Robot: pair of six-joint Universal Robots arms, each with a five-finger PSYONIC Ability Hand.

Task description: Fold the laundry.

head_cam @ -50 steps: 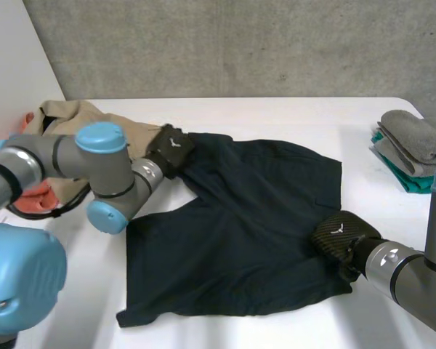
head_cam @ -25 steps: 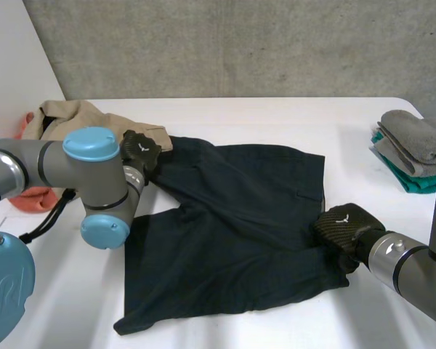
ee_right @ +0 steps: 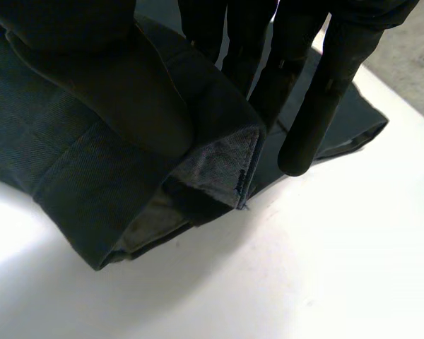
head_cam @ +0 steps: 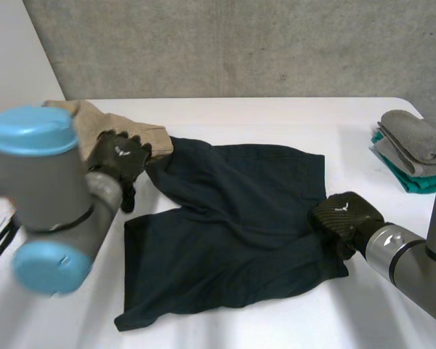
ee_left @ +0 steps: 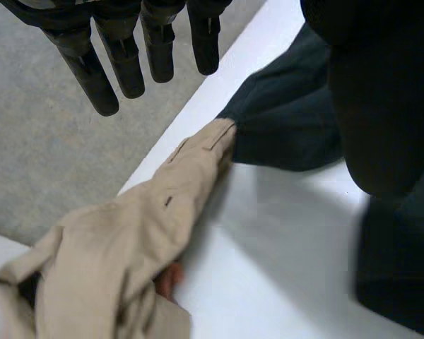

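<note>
**Dark shorts flat mid-table; right hand pinching hem, left hand free**

The left arm [head_cam: 43,196] crosses the left side of the head view. Behind it a crumpled beige garment [head_cam: 109,123] lies at the far left of the white table [head_cam: 276,116].

The left hand [head_cam: 118,161] sits at the near end of that garment, just beside the far-left corner of the dark shorts [head_cam: 232,225]. In the left wrist view its fingers [ee_left: 120,56] are straight, slightly spread and well apart from the thumb, and they grip nothing. Beyond the fingertips the end of the beige garment [ee_left: 127,261] meets the corner of the shorts [ee_left: 290,120].

The shorts lie spread across the middle of the table, with creases near the left.

The right hand [head_cam: 345,218] is at their right edge. In the right wrist view the thumb and fingers [ee_right: 339,78] pinch the hem of the shorts [ee_right: 71,176], lifting a fold of it off the table.

At the far right is a stack of folded grey towels [head_cam: 414,138] on a teal cloth [head_cam: 416,183], well apart from the shorts.
</note>
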